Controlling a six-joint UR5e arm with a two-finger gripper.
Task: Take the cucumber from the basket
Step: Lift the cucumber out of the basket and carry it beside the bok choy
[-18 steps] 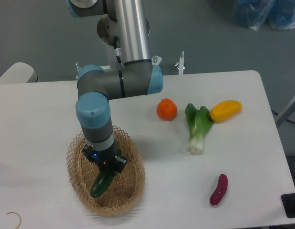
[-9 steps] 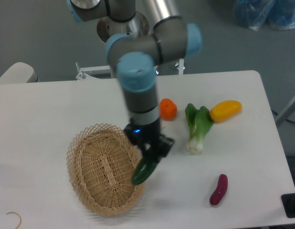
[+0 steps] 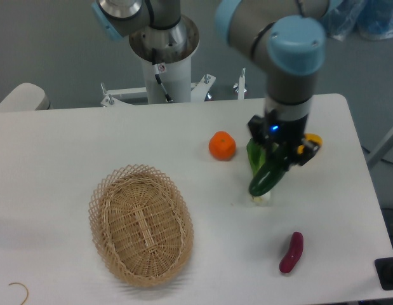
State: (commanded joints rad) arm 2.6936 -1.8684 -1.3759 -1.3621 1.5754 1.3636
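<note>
My end effector [image 3: 277,160] is clamped on the cucumber [image 3: 267,176], which hangs from it at a slant, lower end toward the left, above the worktop [image 3: 69,146]. The cucumber is out of the basket [image 3: 140,223] and well to its right, in front of the bok choy [image 3: 259,166] from this camera (I cannot tell how high it sits over the leaves). The basket lies on the left half of the worktop, nothing showing inside it. An orange fruit [image 3: 222,145] sits between the basket and me. A yellow piece [image 3: 312,138] peeks out just behind my wrist, mostly hidden. A small purple piece [image 3: 291,252] lies near the front edge, below and to the right of the cucumber.
</note>
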